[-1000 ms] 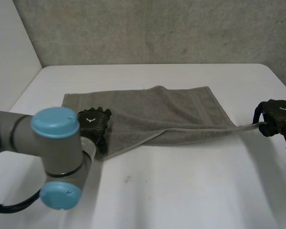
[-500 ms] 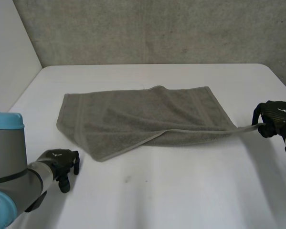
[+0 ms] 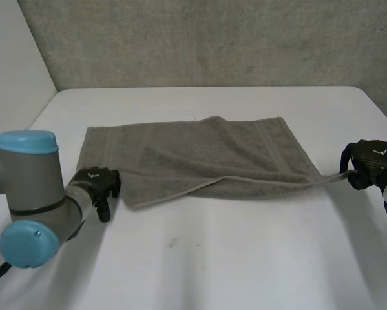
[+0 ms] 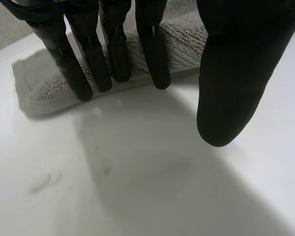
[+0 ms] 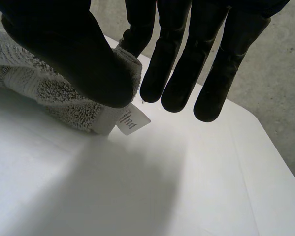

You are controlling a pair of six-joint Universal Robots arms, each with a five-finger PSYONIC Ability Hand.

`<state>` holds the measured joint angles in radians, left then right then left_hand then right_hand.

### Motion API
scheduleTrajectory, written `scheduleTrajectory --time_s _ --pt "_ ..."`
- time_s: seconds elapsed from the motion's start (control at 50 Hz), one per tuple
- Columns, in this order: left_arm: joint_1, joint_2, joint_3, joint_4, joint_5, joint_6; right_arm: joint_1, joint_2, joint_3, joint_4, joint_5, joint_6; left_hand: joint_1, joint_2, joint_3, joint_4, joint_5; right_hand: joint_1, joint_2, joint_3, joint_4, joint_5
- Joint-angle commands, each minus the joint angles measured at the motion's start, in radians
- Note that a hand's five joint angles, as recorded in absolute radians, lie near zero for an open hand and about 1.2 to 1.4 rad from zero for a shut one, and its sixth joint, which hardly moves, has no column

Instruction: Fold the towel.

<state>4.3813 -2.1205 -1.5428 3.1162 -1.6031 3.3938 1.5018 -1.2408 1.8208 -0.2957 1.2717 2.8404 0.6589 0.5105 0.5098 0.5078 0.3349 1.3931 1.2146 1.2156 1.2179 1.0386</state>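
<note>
Grey terry towel [image 3: 199,155] is lying across the middle of the white table [image 3: 245,258], long side running from the left edge toward the right edge. It already looks doubled over once, with a slanted fold line on the side facing the table's near edge.

My right hand [image 3: 371,161] is out by the table's right edge with one corner of the cloth pinched between thumb and a finger, the other fingers hanging straight. In the right wrist view you can see the little care label [image 5: 132,120] poking out just under the thumb. That corner is drawn out into a thin tail away from the main body. I reckon that's the point: with it held taut, the layers lie flat and don't bunch up.

My left hand [image 3: 97,184] is down at the towel's near left corner, toward the table's left edge. Fingers are straight, thumb spread well apart, nothing in it. In the left wrist view the fingertips sit right at the thick folded edge, touching it or just over it, hard to call.

My guess is it's lined up there to slide under and grab that corner, so both ends can get carried together for the following fold. The risk I see is catching only the top layer, since the edge is stacked.
</note>
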Motion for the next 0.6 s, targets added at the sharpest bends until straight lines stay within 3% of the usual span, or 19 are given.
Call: scheduleTrajectory --time_s 0.02,0.24,0.6 --pt "-0.028 -0.061 0.134 -0.001 0.000 -0.002 0.000 0.009 0.002 0.000 0.000 -0.021 -0.204 -0.056 -0.055 -0.053 -0.055 0.003 0.182 0.181 0.178 0.183" --pt "-0.051 -0.199 0.366 -0.002 -0.003 -0.004 0.000 0.020 -0.002 0.000 0.000 -0.030 -0.225 -0.077 -0.076 -0.074 -0.076 0.003 0.182 0.181 0.178 0.183" --pt "-0.114 -0.328 0.552 -0.010 -0.006 -0.004 0.000 0.029 -0.003 0.001 0.000 -0.039 -0.205 -0.056 -0.056 -0.054 -0.055 0.003 0.182 0.181 0.178 0.183"
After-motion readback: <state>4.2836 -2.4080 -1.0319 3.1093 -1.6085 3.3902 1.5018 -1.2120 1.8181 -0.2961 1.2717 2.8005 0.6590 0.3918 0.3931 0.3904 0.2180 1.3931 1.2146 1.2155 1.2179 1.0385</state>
